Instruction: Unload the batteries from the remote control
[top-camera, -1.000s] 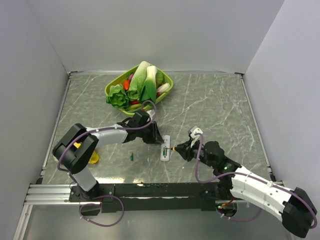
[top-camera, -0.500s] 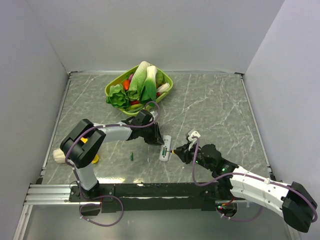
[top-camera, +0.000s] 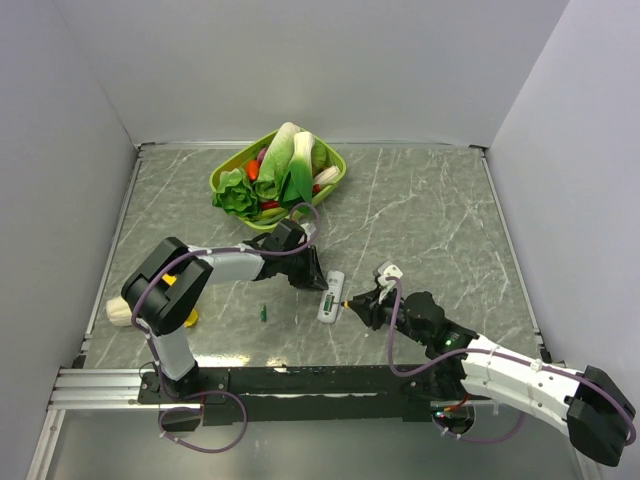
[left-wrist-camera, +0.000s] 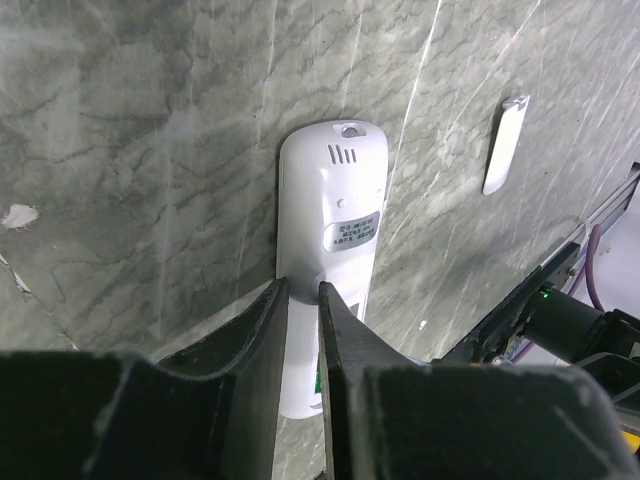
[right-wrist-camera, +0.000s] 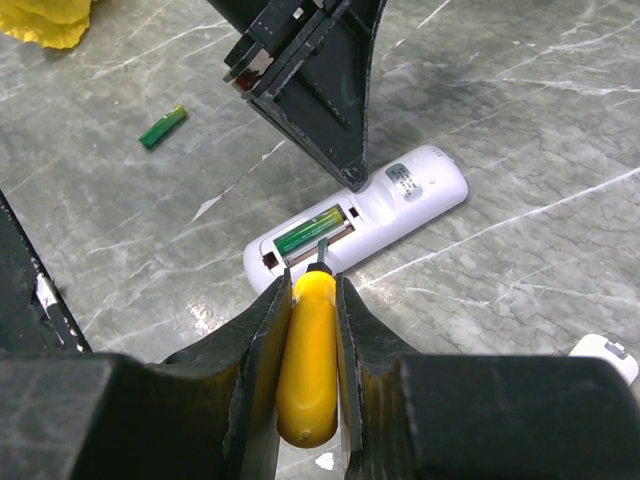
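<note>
nearest the bases, the right pincer (right-wrist-camera: 308, 290) is clamped around the yellow-handled screwdriver (right-wrist-camera: 308, 350). its metal tip is set against a dark green cylindrical battery (right-wrist-camera: 310, 230) seated in the open compartment of the slim white plastic remote control (right-wrist-camera: 410, 195), which is lying flat on the grey marbled surface (top-camera: 430, 210). just past it, the left pincer (left-wrist-camera: 302, 285) is closed to a thin slit with nothing held, tips touching the remote. a second green battery (right-wrist-camera: 163, 127) is lying loose further left. a lime green plastic basket (top-camera: 335, 172) of vegetables is seen farthest back.
</note>
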